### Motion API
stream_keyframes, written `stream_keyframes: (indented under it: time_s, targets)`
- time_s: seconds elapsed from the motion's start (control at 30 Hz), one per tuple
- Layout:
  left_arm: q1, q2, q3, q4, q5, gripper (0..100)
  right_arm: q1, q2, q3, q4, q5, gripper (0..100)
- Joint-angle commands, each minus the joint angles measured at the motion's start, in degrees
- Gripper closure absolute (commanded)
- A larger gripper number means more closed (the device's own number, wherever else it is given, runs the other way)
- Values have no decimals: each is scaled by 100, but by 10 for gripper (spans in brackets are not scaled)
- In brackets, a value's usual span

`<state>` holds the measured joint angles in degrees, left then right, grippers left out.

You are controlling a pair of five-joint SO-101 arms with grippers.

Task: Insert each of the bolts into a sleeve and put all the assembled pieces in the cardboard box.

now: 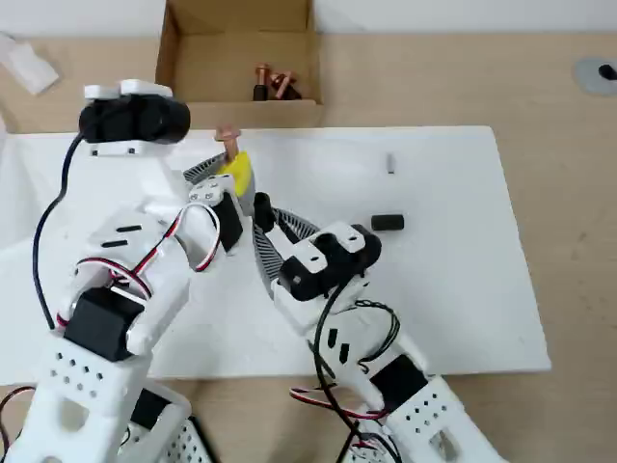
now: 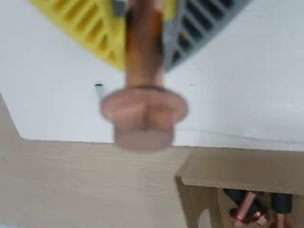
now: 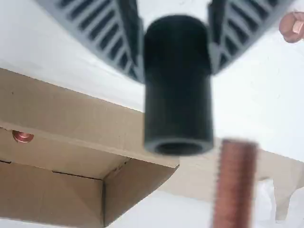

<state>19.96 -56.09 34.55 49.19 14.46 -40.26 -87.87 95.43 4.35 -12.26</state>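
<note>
My left gripper (image 1: 231, 162), with one yellow and one grey finger, is shut on a copper bolt (image 1: 227, 136) just in front of the cardboard box (image 1: 183, 106). In the left wrist view the bolt (image 2: 144, 111) sticks out past the gripper (image 2: 142, 57), head outward. My right gripper (image 1: 260, 217) is shut on a black sleeve (image 1: 261, 206) close beside the left gripper. The right wrist view has the sleeve (image 3: 178, 85) with its open end outward in the gripper (image 3: 175, 61), and a blurred copper threaded shaft (image 3: 232, 183) beside it. Assembled pieces (image 1: 276, 85) lie in the box.
A second black sleeve (image 1: 387, 222) lies on the white mat (image 1: 453, 289) to the right of the arms. A small grey piece (image 1: 390, 162) lies farther back. The box (image 2: 237, 171) stands on the wooden table behind the mat. A white object (image 1: 29, 66) sits at the far left.
</note>
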Motion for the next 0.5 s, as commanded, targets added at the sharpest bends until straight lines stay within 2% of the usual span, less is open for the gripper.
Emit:
stream_keyframes:
  time_s: [0.0,0.27,0.47]
  targets:
    - [79,13,-387,-299,-53,994,-48,-75,-22,-141,-35,989]
    - [70,13,-387,-369,-70,994,-48,-75,-22,-141,-44,989]
    - [70,22,-158,-809,-246,994,-48,-84,-22,-132,-44,989]
